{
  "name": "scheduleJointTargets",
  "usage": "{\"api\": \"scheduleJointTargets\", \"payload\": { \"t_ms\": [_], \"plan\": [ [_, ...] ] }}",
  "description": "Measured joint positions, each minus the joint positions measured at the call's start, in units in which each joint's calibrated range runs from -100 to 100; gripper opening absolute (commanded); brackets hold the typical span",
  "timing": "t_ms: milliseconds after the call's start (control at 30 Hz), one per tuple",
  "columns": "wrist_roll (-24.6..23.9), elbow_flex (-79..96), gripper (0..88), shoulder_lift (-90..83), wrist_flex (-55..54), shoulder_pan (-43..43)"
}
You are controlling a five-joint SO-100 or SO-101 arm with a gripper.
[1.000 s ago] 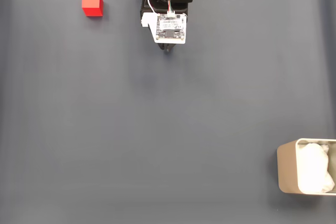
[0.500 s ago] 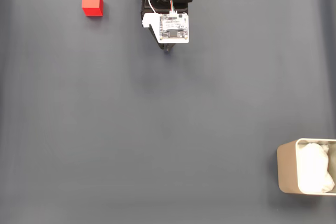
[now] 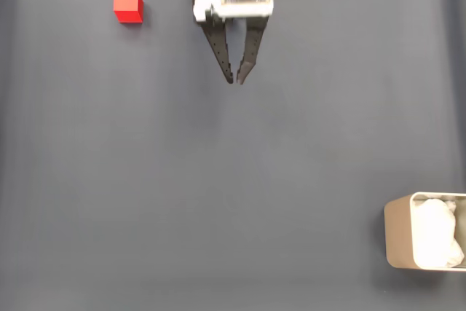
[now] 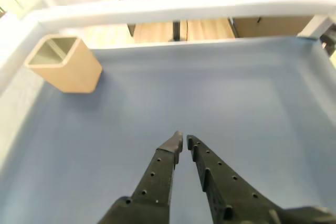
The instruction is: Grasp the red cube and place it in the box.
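Over the last second the arm had been pitched so that the two black fingers, earlier hidden under a white circuit board, were stretched out toward six o'clock in the fixed view, and the gripper [image 3: 238, 80] was seen with its tips nearly pressed together and nothing pinched between them. The red cube [image 3: 128, 5] had not been moved; it was left resting at the ten o'clock corner of the dark grey mat [image 3: 218, 194], well apart from the fingers. This was judged to be only an opening move, with the reach to the cube not yet begun. The cube was shown as small, matte and sharp-edged. The box [image 3: 397, 242] was placed at the five o'clock edge, beige, smooth-walled and round-cornered, with crumpled white lining inside. In the wrist view the box [image 4: 65, 65] was seen at ten o'clock, and the gripper [image 4: 184, 141] was shown as perforated, tapered black plastic above a smooth bluish surface.
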Motion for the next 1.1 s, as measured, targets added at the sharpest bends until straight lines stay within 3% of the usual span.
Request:
{"api": "scheduleJointTargets", "payload": {
  "t_ms": [200, 400, 700, 1100],
  "plan": [
    [0.63, -21.79, 0.0, 12.16, 0.56, 0.00],
    [0.78, -37.70, 0.0, 22.84, 10.18, 1.34],
    [0.73, -40.24, 0.0, 26.92, 17.50, 4.60],
    [0.10, -40.24, 0.0, 28.05, 19.09, 8.83]
  ]
}}
